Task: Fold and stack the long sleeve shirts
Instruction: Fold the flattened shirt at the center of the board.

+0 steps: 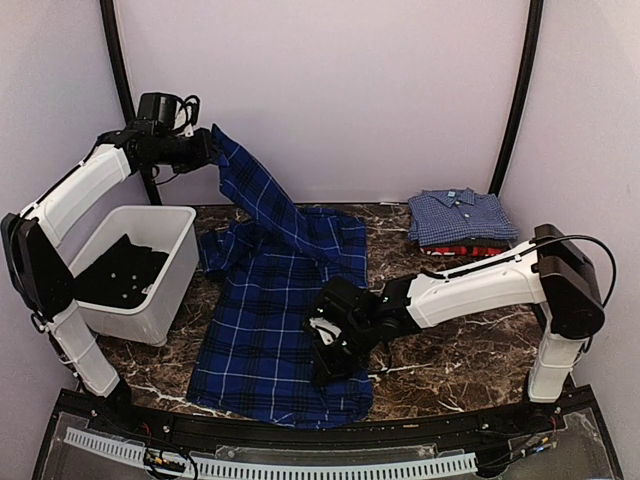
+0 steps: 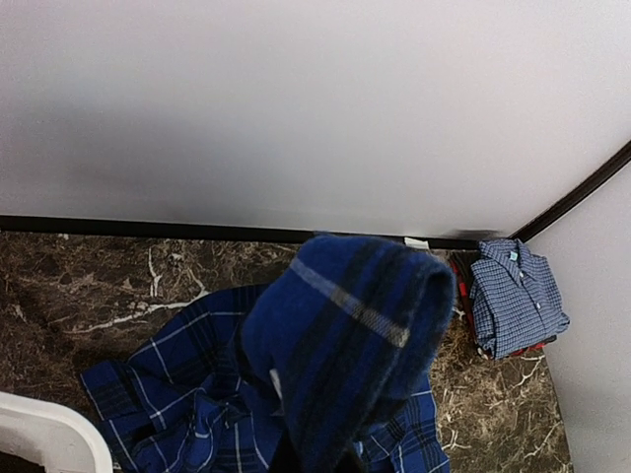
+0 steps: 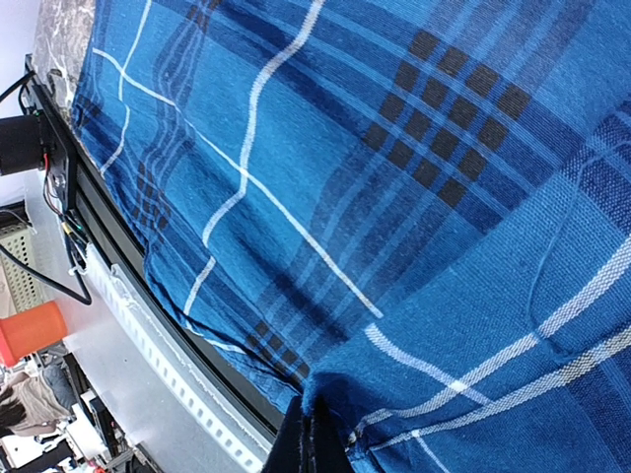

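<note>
pale walls (image 1: 320, 90), dark marble table (image 1: 450, 350), black corner poles (image 1: 515, 100).

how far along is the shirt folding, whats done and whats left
Done: the light blue check shirt sits folded on the folded red shirt at the far right. In hand: the deep-blue plaid shirt lies mostly spread, the left gripper holding one sleeve up, the right gripper pinching it near its hem. Left: fold it and add it to the stack.

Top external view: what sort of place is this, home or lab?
Probably a lab test booth: plain pale walls close in a marble-pattern table, with a slotted cable duct along its near edge.
</note>
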Robot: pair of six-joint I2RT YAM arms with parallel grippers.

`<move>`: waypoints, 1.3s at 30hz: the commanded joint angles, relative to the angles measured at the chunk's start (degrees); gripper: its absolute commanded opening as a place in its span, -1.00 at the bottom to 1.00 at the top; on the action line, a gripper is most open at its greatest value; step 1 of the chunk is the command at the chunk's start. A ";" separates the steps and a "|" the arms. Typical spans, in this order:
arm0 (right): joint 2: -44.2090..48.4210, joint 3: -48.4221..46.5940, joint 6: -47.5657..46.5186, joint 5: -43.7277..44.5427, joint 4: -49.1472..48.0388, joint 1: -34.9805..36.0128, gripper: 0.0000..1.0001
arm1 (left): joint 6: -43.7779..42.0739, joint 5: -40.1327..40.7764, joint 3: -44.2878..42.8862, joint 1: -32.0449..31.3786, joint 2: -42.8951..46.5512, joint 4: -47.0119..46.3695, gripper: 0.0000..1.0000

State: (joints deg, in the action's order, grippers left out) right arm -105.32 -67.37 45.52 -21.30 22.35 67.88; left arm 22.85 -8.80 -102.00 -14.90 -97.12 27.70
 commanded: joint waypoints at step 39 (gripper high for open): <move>4.16 -0.81 -3.02 4.49 -3.66 0.84 -0.02 | -0.30 3.68 6.02 2.58 -2.04 -1.74 -1.00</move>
State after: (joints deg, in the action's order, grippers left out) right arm -107.61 -69.06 44.47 -22.06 16.71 67.96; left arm 22.87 -5.41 -96.49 -12.58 -99.85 26.68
